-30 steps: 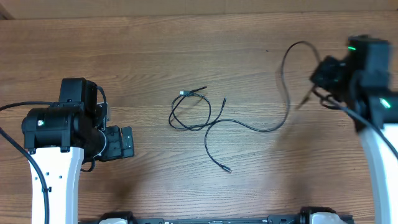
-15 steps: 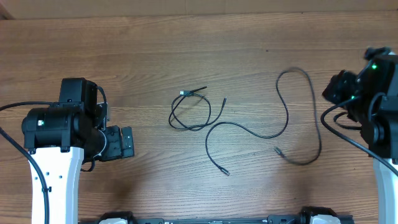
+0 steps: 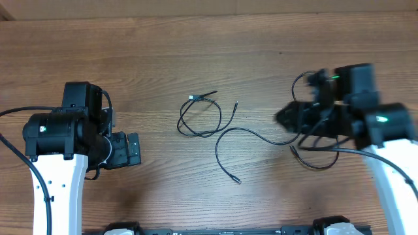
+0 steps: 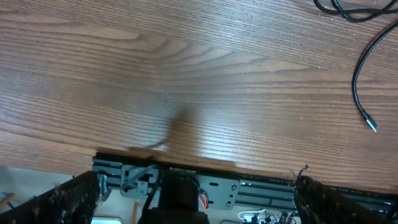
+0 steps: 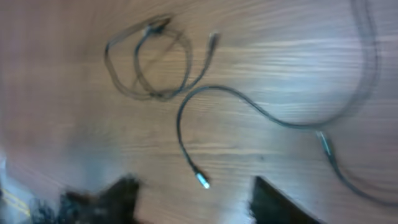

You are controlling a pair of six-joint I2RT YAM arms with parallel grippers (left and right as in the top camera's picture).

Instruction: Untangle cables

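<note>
Cables lie in two groups on the wooden tabletop (image 3: 196, 46) in the overhead view. A short looped cable (image 3: 221, 116) sits at the centre. A long cable (image 3: 258, 134) snakes from a plug at the near centre out to the right, where its slack curls under and around the right end effector (image 3: 282, 117). Whether the loop and the long cable touch where they come closest, I cannot tell. The left end effector (image 3: 132, 149) rests well to the left, away from both.

The left wrist view shows the left end effector (image 4: 196, 186) spread wide with nothing between its fingers. Only one plug end of the long cable (image 4: 364, 93) and the edge of the looped cable (image 4: 348, 15) are visible, at the far right.

The right wrist view is blurred, but the right end effector (image 5: 194, 182) has its fingers apart and holds nothing. It hangs high above the long cable (image 5: 249, 102), with the looped cable (image 5: 149, 93) farther off.

The risk I see is on the right, where slack lies below that arm. Lower down, a quick sweep could hook a strand and drag it across itself, or closing could pinch two strands together. The cords look thin, black and limp, so they would likely slide rather than resist.
</note>
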